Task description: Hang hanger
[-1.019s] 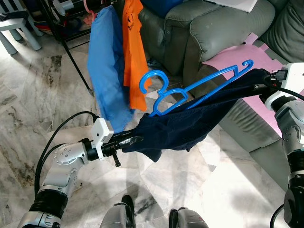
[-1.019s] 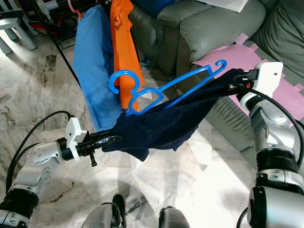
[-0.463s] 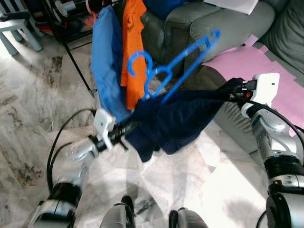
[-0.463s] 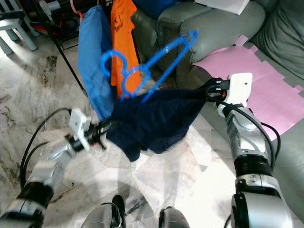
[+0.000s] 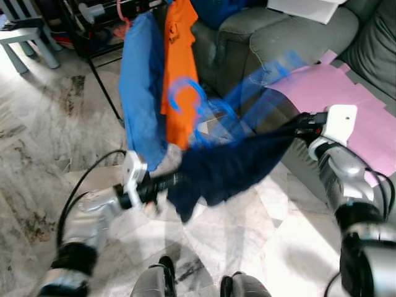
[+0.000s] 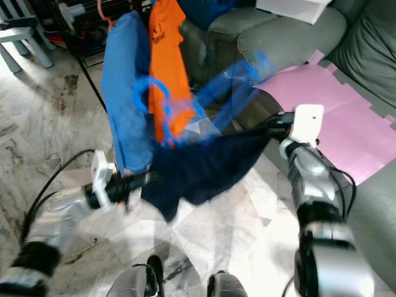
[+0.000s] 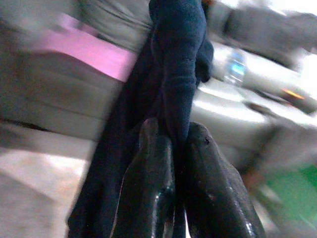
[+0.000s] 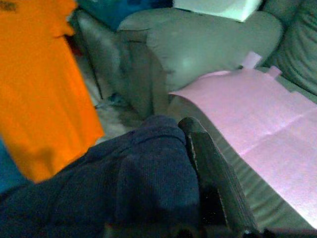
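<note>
A blue plastic hanger (image 5: 232, 102), blurred by motion, sits on top of a dark navy garment (image 5: 229, 167) with its hook (image 5: 182, 96) close to the hanging orange shirt. The garment is stretched between my two grippers. My left gripper (image 5: 172, 180) is shut on its lower left end; the left wrist view has both black fingers (image 7: 153, 183) pinching the navy cloth (image 7: 176, 74). At the upper right end, my right gripper (image 5: 296, 125) is shut on the garment, and the right wrist view shows one finger (image 8: 208, 168) pressed against the cloth (image 8: 148, 183).
A clothes rack (image 5: 93, 37) behind carries a blue shirt (image 5: 142, 93) and an orange shirt (image 5: 179, 62). A grey sofa (image 5: 291, 31) with a pink mat (image 5: 346, 93) stands at the right. A small white table (image 5: 25, 40) is at the far left. Marble floor lies below.
The hanger tipped up steeply, then dropped back and now blurs near the orange shirt. Both grippers have come closer together while keeping hold of the garment, which hangs slacker.
</note>
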You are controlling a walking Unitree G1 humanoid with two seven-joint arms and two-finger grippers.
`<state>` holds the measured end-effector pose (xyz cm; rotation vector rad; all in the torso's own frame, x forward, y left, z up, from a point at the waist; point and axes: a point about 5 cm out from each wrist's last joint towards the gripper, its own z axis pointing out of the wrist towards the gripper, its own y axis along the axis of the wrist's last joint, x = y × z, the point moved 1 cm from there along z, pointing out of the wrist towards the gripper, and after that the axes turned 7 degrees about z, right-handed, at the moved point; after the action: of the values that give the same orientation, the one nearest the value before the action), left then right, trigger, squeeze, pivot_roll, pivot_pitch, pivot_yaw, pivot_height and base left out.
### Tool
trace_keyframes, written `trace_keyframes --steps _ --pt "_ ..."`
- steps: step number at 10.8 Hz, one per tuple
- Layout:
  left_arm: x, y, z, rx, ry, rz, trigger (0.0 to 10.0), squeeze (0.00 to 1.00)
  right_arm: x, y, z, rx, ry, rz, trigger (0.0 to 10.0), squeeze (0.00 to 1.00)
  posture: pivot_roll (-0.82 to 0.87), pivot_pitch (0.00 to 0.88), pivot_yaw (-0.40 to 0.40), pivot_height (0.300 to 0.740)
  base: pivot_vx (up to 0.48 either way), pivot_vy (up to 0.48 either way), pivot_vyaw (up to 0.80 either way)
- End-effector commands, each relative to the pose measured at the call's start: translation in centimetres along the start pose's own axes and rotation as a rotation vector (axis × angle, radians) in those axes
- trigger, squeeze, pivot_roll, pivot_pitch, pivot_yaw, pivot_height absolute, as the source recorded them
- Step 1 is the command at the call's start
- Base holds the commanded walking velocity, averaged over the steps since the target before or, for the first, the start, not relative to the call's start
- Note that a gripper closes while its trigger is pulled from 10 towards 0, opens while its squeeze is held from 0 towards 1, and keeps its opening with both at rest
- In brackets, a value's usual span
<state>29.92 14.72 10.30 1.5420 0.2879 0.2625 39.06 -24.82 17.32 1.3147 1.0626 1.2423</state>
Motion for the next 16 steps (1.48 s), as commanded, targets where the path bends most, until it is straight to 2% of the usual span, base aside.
trace_keyframes --steps 1,3,4,6,8,9,10,12,13,14,16 --pt "-0.4 -0.5 -1.2 0.028 -0.035 -0.036 0.0 0.0 -2.3 2.4 0.1 -0.082 -0.103 0.026 0.0 0.0 -0.11 0.142 0.013 0.74 0.0 0.0 0.0" --pt "-1.5 -2.0 -2.3 0.135 -0.152 -0.083 0.0 0.0 -2.8 4.8 0.9 -0.122 -0.12 0.041 0.0 0.0 -0.11 0.146 0.022 0.74 0.0 0.0 0.0" --pt "-1.6 -2.2 -2.3 0.173 -0.178 -0.074 0.0 0.0 -2.7 6.3 1.4 -0.136 -0.117 0.035 0.0 0.0 -0.11 0.151 0.022 0.74 0.0 0.0 0.0" --pt "-1.7 -3.3 -2.6 0.258 -0.193 -0.066 0.0 0.0 -1.9 9.4 2.1 -0.201 -0.085 0.036 0.0 0.0 -0.12 0.151 0.023 0.74 0.0 0.0 0.0" --pt "-1.8 -4.8 -3.5 0.363 -0.202 -0.048 0.0 0.0 -1.9 11.1 2.2 -0.238 -0.067 0.015 0.0 0.0 -0.12 0.15 0.024 0.74 0.0 0.0 0.0" --pt "-1.1 -5.2 -3.4 0.387 -0.123 -0.007 0.0 0.0 -2.0 11.6 2.2 -0.248 -0.06 0.017 0.0 0.0 -0.12 0.15 0.024 0.74 0.0 0.0 0.0" --pt "0.3 -5.4 -3.2 0.407 0.034 0.036 0.0 0.0 -1.7 12.1 2.3 -0.267 -0.03 0.021 0.0 0.0 -0.12 0.15 0.025 0.74 0.0 0.0 0.0" --pt "1.3 -7.0 -3.8 0.548 0.227 0.057 0.0 0.0 -1.0 12.9 2.1 -0.311 0.014 -0.024 0.0 0.0 -0.12 0.149 0.027 0.74 0.0 0.0 0.0" --pt "1.8 -7.2 -3.9 0.563 0.296 0.064 0.0 0.0 -0.8 13.0 2.1 -0.319 0.026 -0.036 0.0 0.0 -0.12 0.149 0.027 0.74 0.0 0.0 0.0" --pt "2.7 -7.3 -4.2 0.589 0.441 0.081 0.0 0.0 -0.3 13.1 2.0 -0.335 0.05 -0.098 0.0 0.0 -0.12 0.149 0.027 0.74 0.0 0.0 0.0" --pt "4.0 -7.5 -5.6 0.673 0.655 0.122 0.0 0.0 -0.6 12.9 1.8 -0.341 0.04 -0.14 0.0 0.0 -0.12 0.147 0.027 0.74 0.0 0.0 0.0"
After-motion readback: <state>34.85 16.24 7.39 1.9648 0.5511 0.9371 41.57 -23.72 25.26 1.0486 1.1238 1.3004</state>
